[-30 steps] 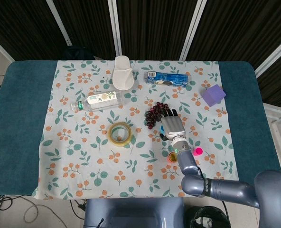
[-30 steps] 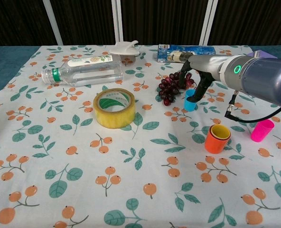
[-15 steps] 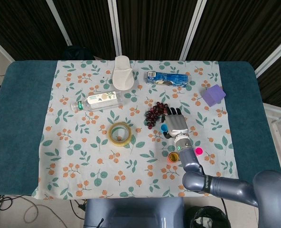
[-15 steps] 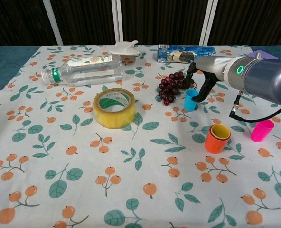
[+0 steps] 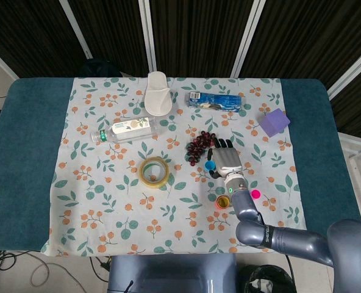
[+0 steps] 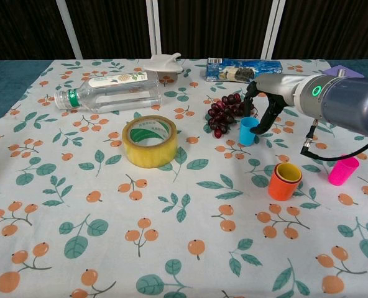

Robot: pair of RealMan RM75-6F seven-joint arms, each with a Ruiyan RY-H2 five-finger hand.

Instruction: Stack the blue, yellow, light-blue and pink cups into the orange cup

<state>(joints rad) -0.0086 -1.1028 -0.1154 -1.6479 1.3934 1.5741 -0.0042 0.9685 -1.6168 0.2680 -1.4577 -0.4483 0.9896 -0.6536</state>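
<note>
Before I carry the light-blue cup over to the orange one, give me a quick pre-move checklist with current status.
1. Right hand holds the light-blue cup: cannot tell; fingers are at its rim, contact unclear.
2. Light-blue cup upright: ok.
3. Orange cup upright, with the yellow cup nested inside: ok.
4. Grapes away from the cup: not ok, right beside it.
5. Pink cup off the path: ok, it stands to the right.
6. Left hand out of the way: ok, not in view.

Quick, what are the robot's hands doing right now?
Left hand: not in view.
Right hand: at the light-blue cup, contact unclear.
</note>
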